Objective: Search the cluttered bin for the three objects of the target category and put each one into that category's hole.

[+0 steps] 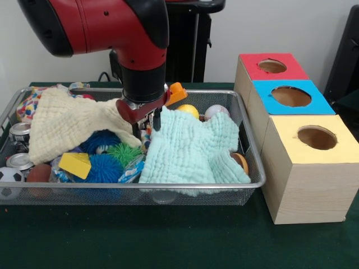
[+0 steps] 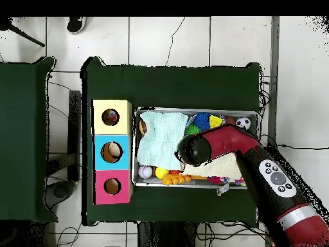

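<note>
The red-and-black arm's gripper [image 1: 147, 124] hangs low at the centre of the wide silver wire-mesh bin [image 1: 185, 185], between the plain cream cloth [image 1: 67, 123] at nine o'clock and the mint-green cloth [image 1: 193, 148] at three — whether its fingers are spread or pressed together I cannot tell. A spotted white cloth [image 1: 27, 106] seems to lie at the bin's ten o'clock corner. The round hole [image 1: 317, 137] in the yellow-topped wooden box [image 1: 311, 185] sits outside the bin, at three o'clock.

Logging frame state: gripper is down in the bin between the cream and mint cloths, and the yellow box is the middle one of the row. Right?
Not quite. The front view shows the blue box in the middle; the yellow box is at the near end. The gripper is indeed down in the bin between the cream cloth and mint cloth.
</note>
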You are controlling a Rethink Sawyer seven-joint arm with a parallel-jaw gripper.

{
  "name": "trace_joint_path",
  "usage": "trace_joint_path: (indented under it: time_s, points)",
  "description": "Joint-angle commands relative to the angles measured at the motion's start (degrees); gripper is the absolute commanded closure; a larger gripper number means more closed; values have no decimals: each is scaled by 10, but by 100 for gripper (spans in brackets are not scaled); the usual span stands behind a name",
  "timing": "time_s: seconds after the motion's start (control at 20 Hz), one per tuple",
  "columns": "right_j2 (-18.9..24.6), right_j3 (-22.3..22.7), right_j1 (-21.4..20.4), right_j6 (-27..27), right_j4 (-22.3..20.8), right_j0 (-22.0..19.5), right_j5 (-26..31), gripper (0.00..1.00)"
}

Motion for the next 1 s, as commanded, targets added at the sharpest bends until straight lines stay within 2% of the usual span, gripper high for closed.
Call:
trace_joint_path:
  time_s: [0.05, 0.2, 0.5, 0.65, 1.0]
  points:
    - [2, -56, -1, -263, -60, -17, 33, 0]
    - [5, -62, -6, -295, -54, -23, 45, 0]
    - [0, -66, -12, -308, -37, -20, 51, 0]
    - [2, -66, -19, -332, -24, -24, 63, 0]
    - [-4, -67, -16, -329, -17, -20, 52, 0]
